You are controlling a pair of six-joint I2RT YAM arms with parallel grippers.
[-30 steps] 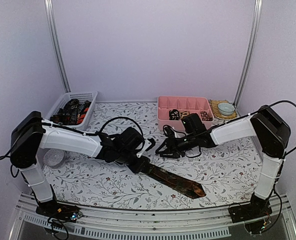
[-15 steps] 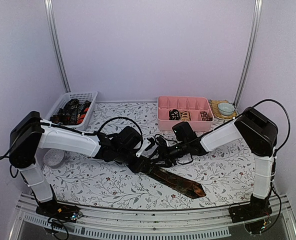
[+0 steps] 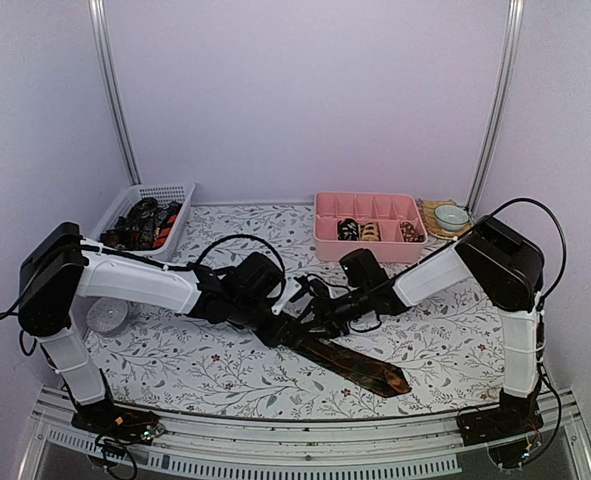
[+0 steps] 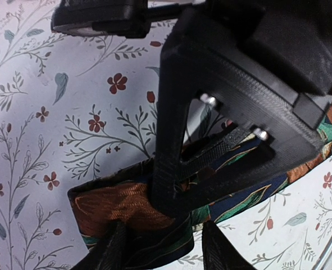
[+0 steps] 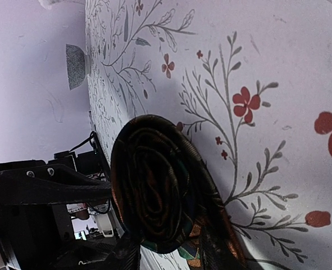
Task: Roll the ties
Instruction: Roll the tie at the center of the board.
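**Both grippers on rolled end of tie, mid-table**

L gripper [image 4: 163, 253] sits low over the tie [image 3: 355, 362]. Its fingers [image 4: 112, 250] are partway apart w/ folded cloth packed btwn them, so it's pinching the tie's rolled end. In the L wrist view, orange-brown lining shows just above those fingers, w/ dark green-and-blue pattern along the fold's edge.

R gripper [image 3: 318, 312] comes in from the opposite side, nose to nose w/ the L one. One of its black fingers [image 4: 168, 169] has its tip down on the cloth. Whether the R jaws pinch the roll or only flank it can't be told: its own fingers are dark blurs at the bottom of the R wrist view. That view looks at the coil [image 5: 154, 185] end-on: several tight turns, lying on the floral tablecloth [image 3: 205, 370].

Rest of the tie runs flat from the coil toward the near right of the table. Its wide pointed end is closest to the front edge, btwn the two arm bases.

At the back, centre-right, is a pink compartment tray [image 3: 367, 198] w/ rolled ties [image 3: 348, 229] in separate compartments. Back left is a white mesh basket [image 3: 165, 190] holding loose ties [image 3: 143, 222], dark plus orange-red. A pale cup [image 3: 452, 214] sits on a yellowish mat [image 3: 430, 210] just R of the tray. A small round meshed disc [image 3: 105, 315] lies on the cloth beside the L arm.
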